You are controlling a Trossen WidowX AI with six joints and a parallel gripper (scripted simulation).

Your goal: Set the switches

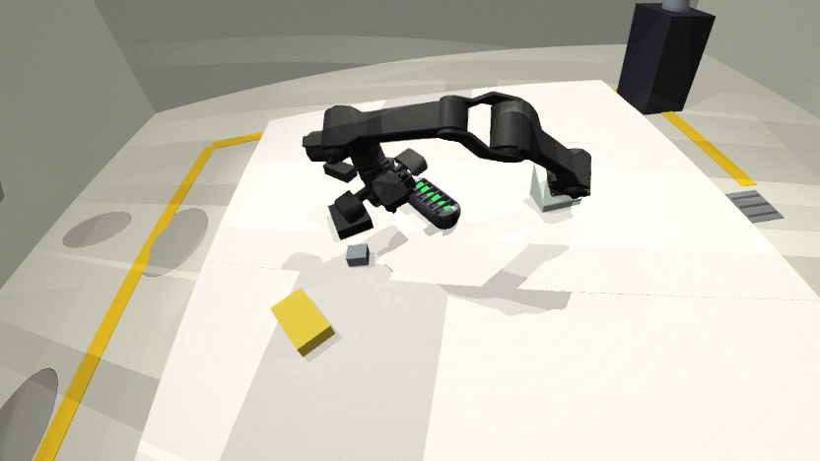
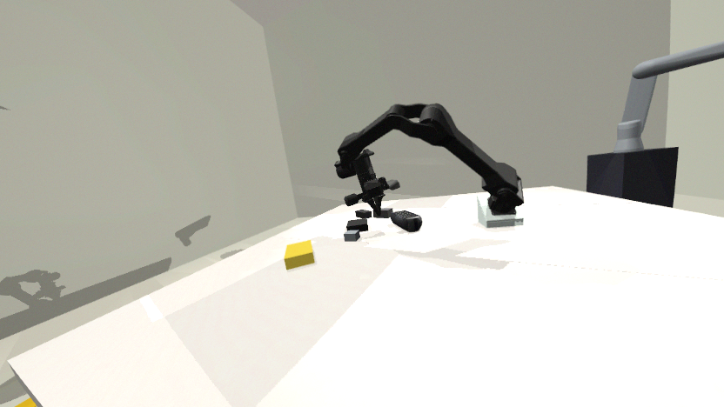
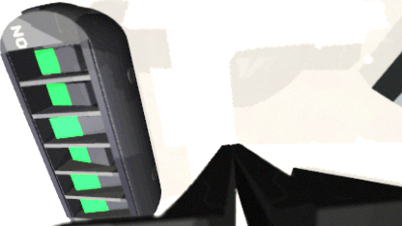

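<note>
The dark grey controller unit (image 1: 434,201) (image 2: 406,219) (image 3: 82,126) lies flat on its base on the white bench, its switches facing up. In the wrist view all six rocker switches show in a row, each with a bright green end, and "ON" is printed at the far end of the unit. My gripper (image 2: 377,211) (image 3: 235,150) is shut with nothing between the fingers. Its tip points down just beside the unit's long side, close above the bench. The unit's underside label is hidden.
Dark blocks (image 1: 348,215) (image 1: 338,168) (image 1: 412,159) lie around the gripper. A small grey cube (image 1: 358,254) (image 2: 351,235) and a yellow block (image 1: 302,320) (image 2: 298,254) lie nearer the front. The arm base stands on a pale block (image 1: 544,197). A tall dark box (image 1: 662,57) stands at the back right.
</note>
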